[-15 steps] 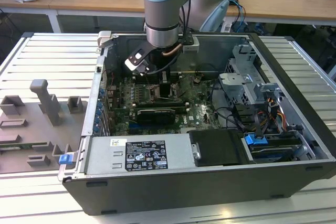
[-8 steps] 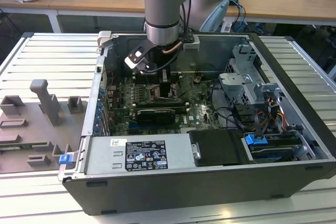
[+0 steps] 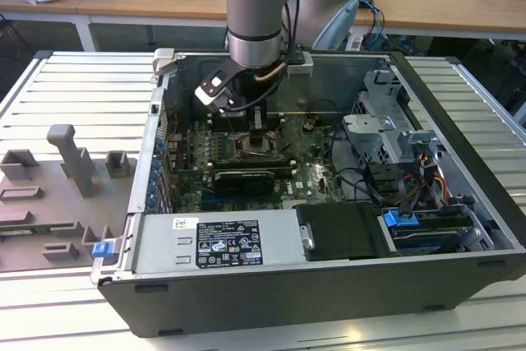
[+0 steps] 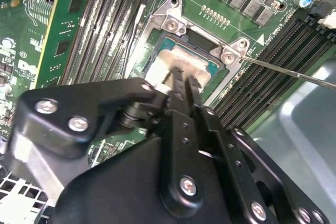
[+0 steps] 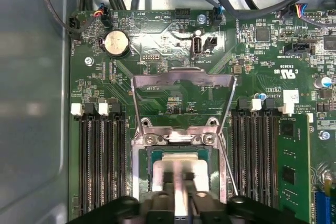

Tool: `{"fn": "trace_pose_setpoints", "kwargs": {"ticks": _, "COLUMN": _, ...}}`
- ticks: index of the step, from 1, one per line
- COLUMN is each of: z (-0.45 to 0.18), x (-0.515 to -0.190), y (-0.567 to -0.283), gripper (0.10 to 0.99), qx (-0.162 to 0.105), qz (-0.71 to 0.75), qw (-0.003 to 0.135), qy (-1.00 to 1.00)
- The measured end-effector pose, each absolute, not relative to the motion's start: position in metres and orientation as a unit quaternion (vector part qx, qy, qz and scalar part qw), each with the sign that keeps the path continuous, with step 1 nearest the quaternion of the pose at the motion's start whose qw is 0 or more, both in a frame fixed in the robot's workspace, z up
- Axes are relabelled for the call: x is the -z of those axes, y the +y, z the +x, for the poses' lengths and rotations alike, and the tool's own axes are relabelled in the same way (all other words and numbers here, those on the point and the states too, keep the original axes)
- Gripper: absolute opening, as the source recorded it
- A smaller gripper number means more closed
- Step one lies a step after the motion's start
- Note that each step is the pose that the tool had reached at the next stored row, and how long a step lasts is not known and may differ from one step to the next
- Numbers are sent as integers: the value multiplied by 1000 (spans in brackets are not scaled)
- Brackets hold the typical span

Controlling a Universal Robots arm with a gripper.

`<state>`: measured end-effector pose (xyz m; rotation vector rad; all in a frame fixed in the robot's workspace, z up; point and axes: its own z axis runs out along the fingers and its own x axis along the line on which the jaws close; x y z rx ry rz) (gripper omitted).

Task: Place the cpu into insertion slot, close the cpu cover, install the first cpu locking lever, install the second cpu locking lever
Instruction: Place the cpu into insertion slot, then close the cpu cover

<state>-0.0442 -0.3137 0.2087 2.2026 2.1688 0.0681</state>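
My gripper (image 3: 256, 129) reaches down into the open computer case over the green circuit board. In both wrist views its two black fingers sit close together, still closing over the cpu (image 4: 198, 65), a pale silver square chip. The cpu (image 5: 202, 163) lies level at the insertion slot (image 5: 139, 166), inside its silver rim (image 4: 173, 23). The cpu cover (image 5: 184, 77) stands swung open, its windowed metal frame lying back over the board beyond the slot. A thin wire locking lever (image 4: 294, 73) sticks out unlatched beside the socket.
Long black memory slots (image 5: 100, 156) flank the socket on both sides. A black graphics card (image 3: 242, 178), a power supply (image 3: 222, 244), a drive cage (image 3: 386, 129) and loose cables crowd the case. A grey fixture plate (image 3: 57, 195) lies at the exterior view's left.
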Motion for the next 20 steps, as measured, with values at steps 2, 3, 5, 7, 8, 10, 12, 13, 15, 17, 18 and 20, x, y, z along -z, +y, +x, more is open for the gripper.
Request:
{"fn": "trace_pose_setpoints", "kwargs": {"ticks": 2, "z": -44, "x": -210, "y": -314, "gripper": 114, "qx": -22, "qz": 712, "qw": 25, "qy": 701}}
{"fn": "trace_pose_setpoints", "kwargs": {"ticks": 3, "z": -44, "x": -211, "y": -314, "gripper": 106, "qx": -22, "qz": 712, "qw": 25, "qy": 701}}
{"fn": "trace_pose_setpoints", "kwargs": {"ticks": 5, "z": -44, "x": -212, "y": -314, "gripper": 106, "qx": -22, "qz": 712, "qw": 25, "qy": 701}}
{"fn": "trace_pose_setpoints", "kwargs": {"ticks": 7, "z": -44, "x": -212, "y": -314, "gripper": 106, "qx": -22, "qz": 712, "qw": 25, "qy": 701}}
{"fn": "trace_pose_setpoints", "kwargs": {"ticks": 8, "z": -44, "x": -213, "y": -314, "gripper": 106, "qx": -22, "qz": 712, "qw": 25, "qy": 701}}
{"fn": "trace_pose_setpoints", "kwargs": {"ticks": 10, "z": -44, "x": -213, "y": -314, "gripper": 106, "qx": -22, "qz": 712, "qw": 25, "qy": 701}}
{"fn": "trace_pose_setpoints", "kwargs": {"ticks": 12, "z": -44, "x": -213, "y": -314, "gripper": 106, "qx": -22, "qz": 712, "qw": 25, "qy": 701}}
{"fn": "trace_pose_setpoints", "kwargs": {"ticks": 13, "z": -44, "x": -214, "y": -314, "gripper": 106, "qx": -22, "qz": 712, "qw": 25, "qy": 701}}
{"fn": "trace_pose_setpoints", "kwargs": {"ticks": 15, "z": -44, "x": -216, "y": -314, "gripper": 106, "qx": -22, "qz": 712, "qw": 25, "qy": 701}}
{"fn": "trace_pose_setpoints", "kwargs": {"ticks": 17, "z": -44, "x": -218, "y": -314, "gripper": 106, "qx": -22, "qz": 712, "qw": 25, "qy": 701}}
{"fn": "trace_pose_setpoints", "kwargs": {"ticks": 18, "z": -44, "x": -219, "y": -314, "gripper": 106, "qx": -22, "qz": 712, "qw": 25, "qy": 701}}
{"fn": "trace_pose_setpoints", "kwargs": {"ticks": 20, "z": -44, "x": -222, "y": -314, "gripper": 106, "qx": -22, "qz": 712, "qw": 25, "qy": 701}}
